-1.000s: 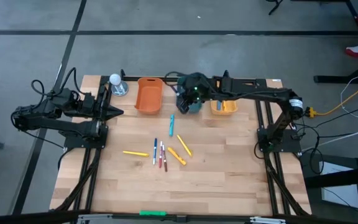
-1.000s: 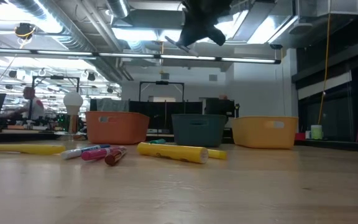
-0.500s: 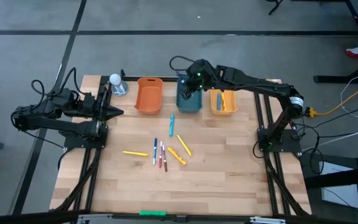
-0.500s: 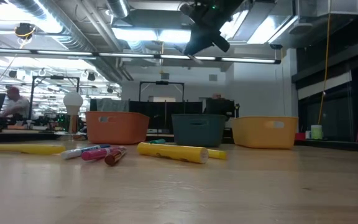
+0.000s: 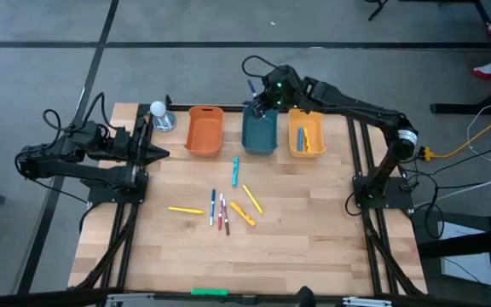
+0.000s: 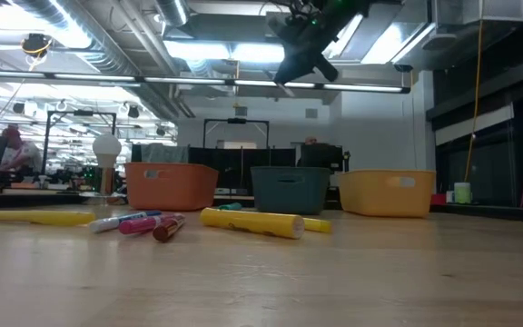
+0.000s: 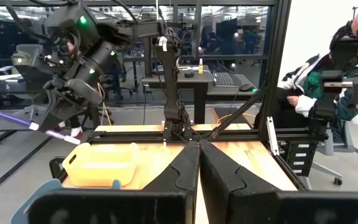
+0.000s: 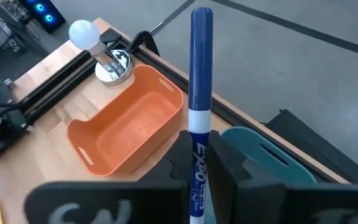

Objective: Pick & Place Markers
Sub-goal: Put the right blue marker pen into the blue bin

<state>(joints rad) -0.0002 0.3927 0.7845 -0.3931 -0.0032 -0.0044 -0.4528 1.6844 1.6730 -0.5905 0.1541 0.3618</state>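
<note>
High view: the right tool (image 5: 254,92) hangs over the far rim of the teal bin (image 5: 260,132), between the orange bin (image 5: 203,130) and the yellow bin (image 5: 306,136); a release here could drop its marker beyond the surface's (image 5: 314,239) far edge.
Low view: loose markers (image 6: 143,222) lie near the surface's middle; the right tool is high above the bins, with open room under it.
Left wrist view: the left tool (image 7: 198,163), fingers together, waits at the left edge (well apart from the bins).
Right wrist view: fingers clamped on a blue Expo marker (image 8: 199,118), held near its middle, though it may swing as it drops.
</note>
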